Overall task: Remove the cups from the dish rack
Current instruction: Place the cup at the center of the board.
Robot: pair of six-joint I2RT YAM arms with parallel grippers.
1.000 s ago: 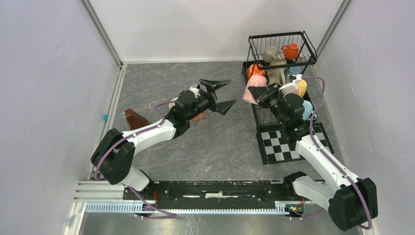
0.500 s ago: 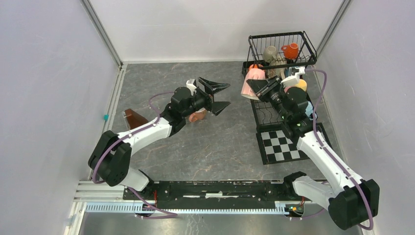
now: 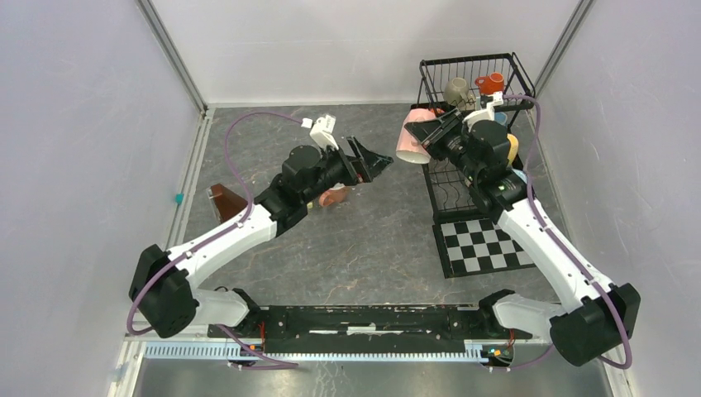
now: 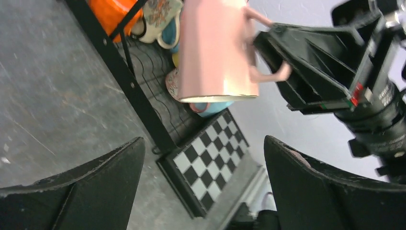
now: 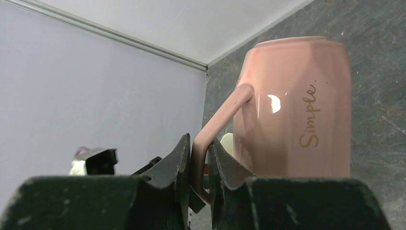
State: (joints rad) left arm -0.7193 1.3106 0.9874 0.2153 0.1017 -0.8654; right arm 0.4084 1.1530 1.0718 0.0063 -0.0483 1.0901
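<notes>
My right gripper (image 5: 198, 143) is shut on the handle of a pink mug (image 5: 297, 105) marked "Simple". It holds the mug in the air, just left of the dish rack (image 3: 430, 83). In the top view the pink mug (image 3: 409, 138) hangs off the right gripper (image 3: 430, 132). My left gripper (image 3: 376, 161) stands wide open a little left of and below it, empty. From the left wrist, the pink mug (image 4: 218, 48) shows beyond the left gripper (image 4: 203, 143). Grey-olive (image 3: 455, 89), orange (image 3: 493, 83) and yellow (image 3: 512, 147) cups sit in the rack.
A checkered mat (image 3: 484, 244) lies in front of the rack. A brown wedge (image 3: 225, 199) rests at the left of the table. A small pinkish cup (image 3: 335, 196) lies on the table under the left arm. Walls close in on both sides.
The right gripper has carried the pink mug up and to the left, away from the rack. The left arm has stretched out and turned its open gripper toward the mug.
</notes>
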